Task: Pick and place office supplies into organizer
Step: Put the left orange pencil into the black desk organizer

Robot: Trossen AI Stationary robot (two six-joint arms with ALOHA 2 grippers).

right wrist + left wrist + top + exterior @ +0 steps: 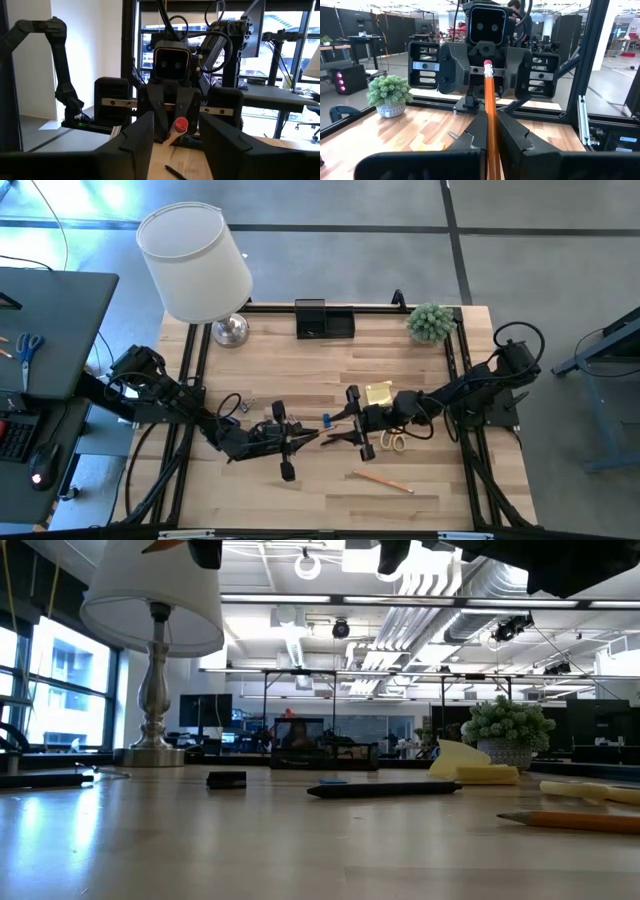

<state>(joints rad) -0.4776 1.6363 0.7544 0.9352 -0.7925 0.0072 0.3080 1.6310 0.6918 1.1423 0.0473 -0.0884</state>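
My left gripper (490,120) is shut on a wooden pencil (490,100) above the table's middle (305,436). It faces my right gripper (176,131), which is open. The pencil's pink eraser end (180,124) reaches between the right fingers without touching them. The black organizer (325,320) stands at the far edge. Flat on the table lie a yellow sticky pad (378,393), orange-handled scissors (390,442), a second pencil (380,478), a small blue piece (326,420), a dark pen (385,789) and a dark clip (226,779). My left gripper pinches the pencil's shaft (491,131) between its two fingers, which lie along it. The pencil runs straight out past the fingertips, roughly level, toward the table's right. Its eraser end (487,65) points at the right gripper. It is lifted clear of the table.
A white-shaded lamp (195,265) stands at the far left corner and a small potted plant (432,322) at the far right. A black frame (455,360) rims the table. Bare wood shows at the near left (230,490).
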